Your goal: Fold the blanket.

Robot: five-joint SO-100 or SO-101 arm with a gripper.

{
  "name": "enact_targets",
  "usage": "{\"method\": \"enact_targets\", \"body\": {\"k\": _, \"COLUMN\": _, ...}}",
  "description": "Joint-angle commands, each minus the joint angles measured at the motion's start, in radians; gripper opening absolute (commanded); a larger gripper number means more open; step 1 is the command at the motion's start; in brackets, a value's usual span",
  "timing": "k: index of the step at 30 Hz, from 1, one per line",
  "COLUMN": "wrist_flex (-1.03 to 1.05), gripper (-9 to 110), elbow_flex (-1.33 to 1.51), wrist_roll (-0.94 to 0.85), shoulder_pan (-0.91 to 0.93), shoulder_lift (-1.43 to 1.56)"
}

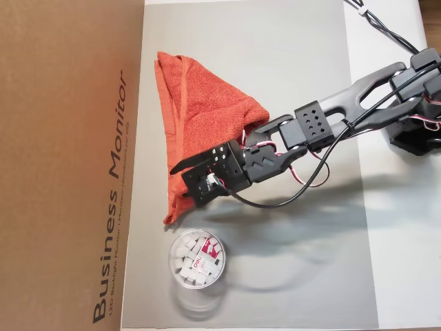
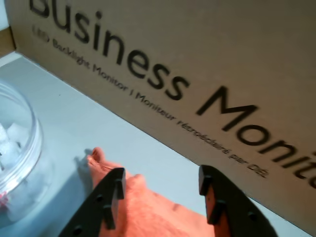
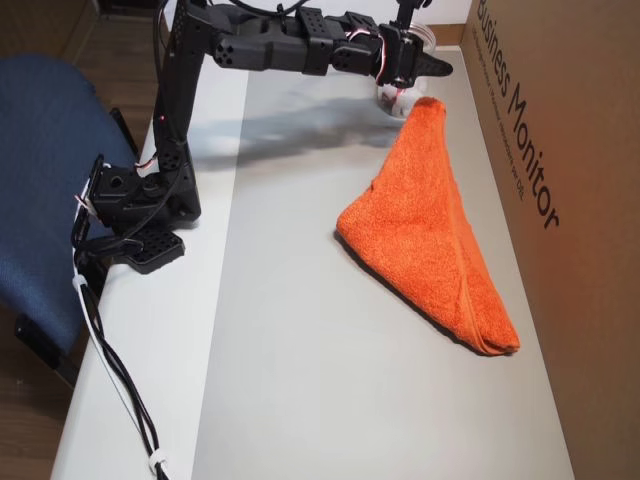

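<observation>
Arm stretched out, claw [image 2: 163, 197] spread above the blanket [image 3: 430, 230] corner

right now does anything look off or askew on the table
The orange terry-cloth blanket lies folded as a lopsided triangle, not square. Its corner nearly touches the round plastic container.

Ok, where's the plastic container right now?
In an overhead view the container sits just below the blanket's lower tip, beside the cardboard box.

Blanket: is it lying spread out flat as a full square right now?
No. In an overhead view the blanket lies doubled over into a triangle.
</observation>
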Motion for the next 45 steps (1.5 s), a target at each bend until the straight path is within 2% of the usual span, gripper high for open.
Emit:
{"method": "enact_targets", "body": {"k": 1, "wrist_flex": 0.003, "gripper": 15, "elbow_flex": 0.02, "wrist_roll": 0.005, "shoulder_pan": 0.017, "shoulder_lift": 0.13}}
{"method": "enact_targets", "body": {"k": 9, "wrist_flex": 0.003, "gripper": 14, "elbow_flex": 0.169, "wrist_roll": 0.008, "shoulder_pan": 0.058, "shoulder_lift": 0.318}}
{"method": "enact_targets", "body": {"k": 20, "wrist_flex": 0.003, "gripper": 0, "elbow_flex": 0.399, "wrist_roll": 0.155, "shoulder_pan": 0.123, "shoulder_lift": 0.604}}
{"method": "enact_targets", "body": {"k": 31, "wrist_flex": 0.014, "gripper": 0, "elbow_flex": 0.663, "wrist_roll": 0.311, "shoulder_pan": 0.215, "shoulder_lift": 0.907}}
{"method": "enact_targets", "body": {"k": 45, "wrist_flex": 0.555, "gripper": 0, "elbow_flex": 0.742, "wrist_roll": 0.446, "shoulder_pan": 0.296, "shoulder_lift": 1.206}}
